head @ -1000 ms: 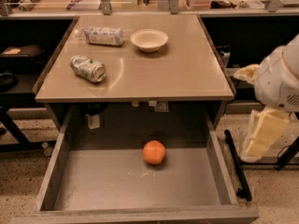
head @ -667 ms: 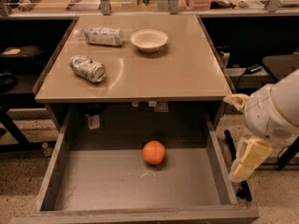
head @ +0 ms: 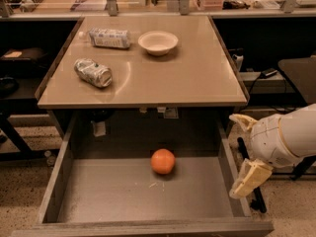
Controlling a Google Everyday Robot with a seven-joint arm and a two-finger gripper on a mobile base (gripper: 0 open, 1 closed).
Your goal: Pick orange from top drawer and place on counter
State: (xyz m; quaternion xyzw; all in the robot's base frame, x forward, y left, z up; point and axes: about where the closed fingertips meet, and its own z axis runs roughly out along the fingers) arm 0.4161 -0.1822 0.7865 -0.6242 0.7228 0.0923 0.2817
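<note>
In the camera view the gripper [head: 236, 156], fingers spread wide and empty, has swung in below the counter's [head: 197, 78] front-right corner, beside the top drawer's [head: 108, 196] right wall, while the orange [head: 163, 161] stays untouched mid-drawer, so the reach looks barely begun.

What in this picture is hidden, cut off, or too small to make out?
All in the camera view:
- The gripper is open just outside the right wall of the top drawer. Its arm is cut off by the right edge.
- The top drawer's back end lies in shadow under the counter.
- The underside of the orange is hidden by the fruit itself.
- The labels on the can and bottle are too small to read.
</note>
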